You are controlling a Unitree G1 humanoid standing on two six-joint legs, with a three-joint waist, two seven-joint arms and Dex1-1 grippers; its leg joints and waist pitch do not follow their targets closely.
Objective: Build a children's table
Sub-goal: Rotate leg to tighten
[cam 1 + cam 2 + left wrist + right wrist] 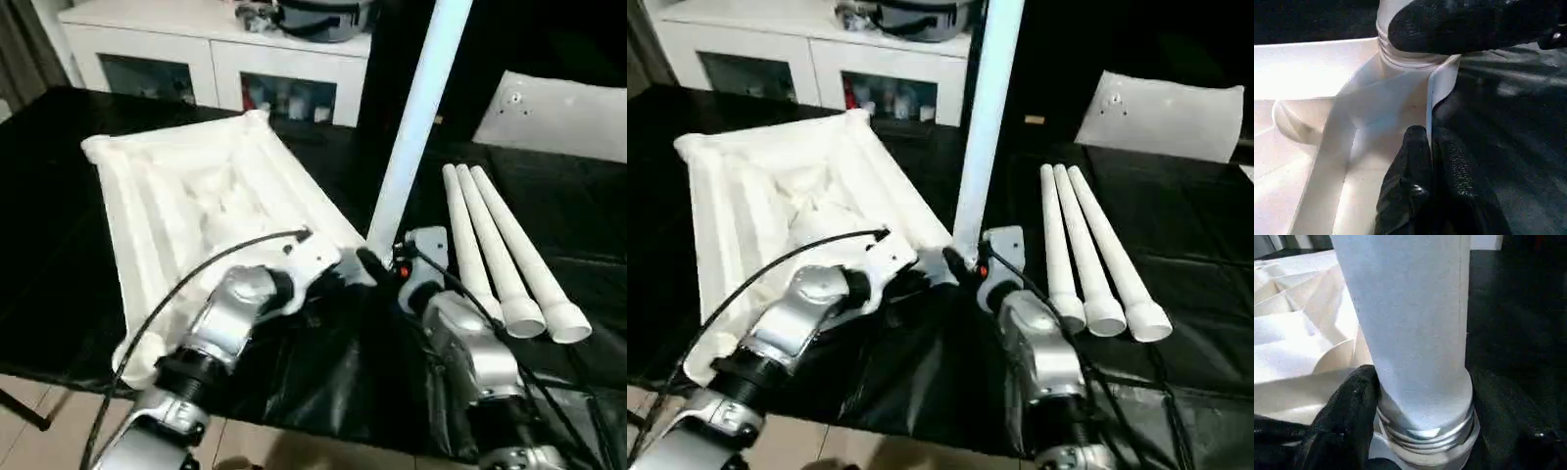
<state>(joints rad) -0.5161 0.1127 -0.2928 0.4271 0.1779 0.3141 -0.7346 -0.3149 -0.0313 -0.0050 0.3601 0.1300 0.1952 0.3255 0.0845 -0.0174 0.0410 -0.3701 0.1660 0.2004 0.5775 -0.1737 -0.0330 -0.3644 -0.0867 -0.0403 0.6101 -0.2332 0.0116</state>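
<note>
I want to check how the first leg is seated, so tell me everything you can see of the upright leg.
The upright leg is a long, smooth white tube of plastic look, standing nearly vertical with a slight lean, its top past the picture's edge. Its ringed, threaded-looking foot sits at the near corner socket of the upturned tabletop. The right pincer holds it low down; a black finger presses its base.

Silver forearms (230, 318), black hands (1425, 196) — textured fingers, thin black cables
</note>
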